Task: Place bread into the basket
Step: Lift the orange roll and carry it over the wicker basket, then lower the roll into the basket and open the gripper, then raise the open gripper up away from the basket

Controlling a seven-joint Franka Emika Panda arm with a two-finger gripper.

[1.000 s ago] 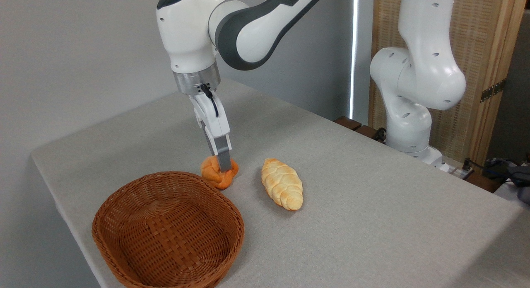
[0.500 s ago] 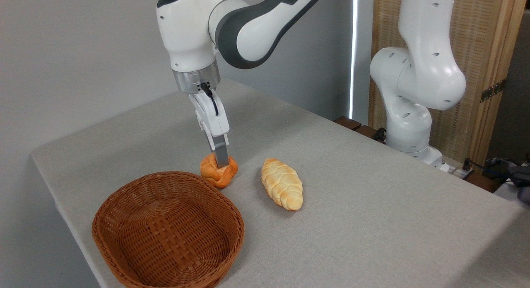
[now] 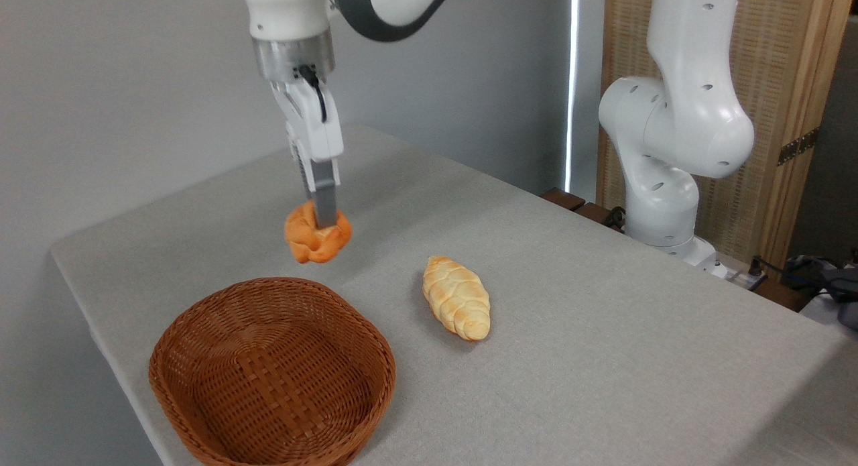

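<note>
1. A table point(image 3: 603, 359) covered in pale grey cloth fills most of the frame, running from the left edge to the lower right corner.
2. A white robot arm point(image 3: 677, 124) rises from its base at the right of the frame, passes out of the top edge, and comes back down at upper left of centre.
3. A reddish-brown woven basket point(image 3: 194, 332), oval and shallow with a thick braided rim, sits on the table at lower left. Its inside holds nothing.
4. A pale yellow braided loaf point(image 3: 457, 297) with pointed ends lies on the table at centre, to the right of the basket and apart from it.
5. The end effector point(image 3: 324, 221) points straight down at upper left of centre, its narrow grey fingers clamped on the bread.
6. The bread point(image 3: 314, 238), a small orange-golden knotted bun, hangs in the air clear of the table. It sits above the basket's far rim in the frame, left of the loaf.
</note>
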